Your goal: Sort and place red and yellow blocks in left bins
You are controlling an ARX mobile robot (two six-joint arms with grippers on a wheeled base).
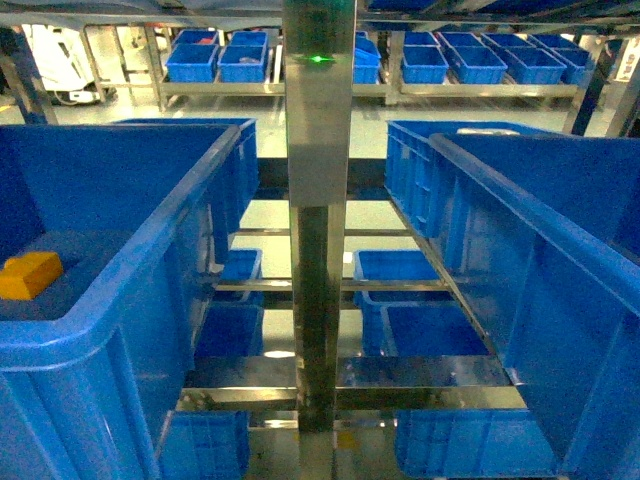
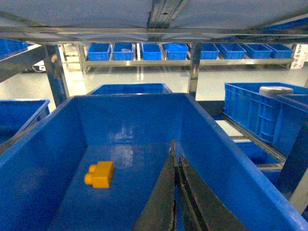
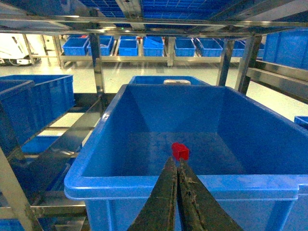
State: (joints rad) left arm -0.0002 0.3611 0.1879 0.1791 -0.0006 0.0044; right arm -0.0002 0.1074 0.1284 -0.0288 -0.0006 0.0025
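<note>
Plainly the yellow block [image 2: 99, 174] is already sorted: it lies on the floor of the left bin [image 2: 43, 144], toward that crate's left wall and apart from the left gripper [image 2: 175, 192], whose two dark fingers meet in a thin seam with nothing between them.

The red block [image 3: 180, 151] is the open question. In the right wrist view it sits just past the tips of the right gripper [image 3: 176, 166], over the floor of the right-hand crate [image 3: 144, 185] and just inside its near rim; the fingers look pressed together, and I cannot tell whether they pinch the brick's lower edge or merely line up with it (the tips hide the contact).

If it is not held, I would part the fingers, settle them on two flat side faces below the stud, and close squarely, since glossy plastic slips under a corner pinch. Then lift clear of the thick rim before crossing the steel post [image 1: 320, 250] to the left bin.

Both bricks are hard, shiny, square-edged; the crates are deep, smooth-walled, faintly scuffed on the floor.
</note>
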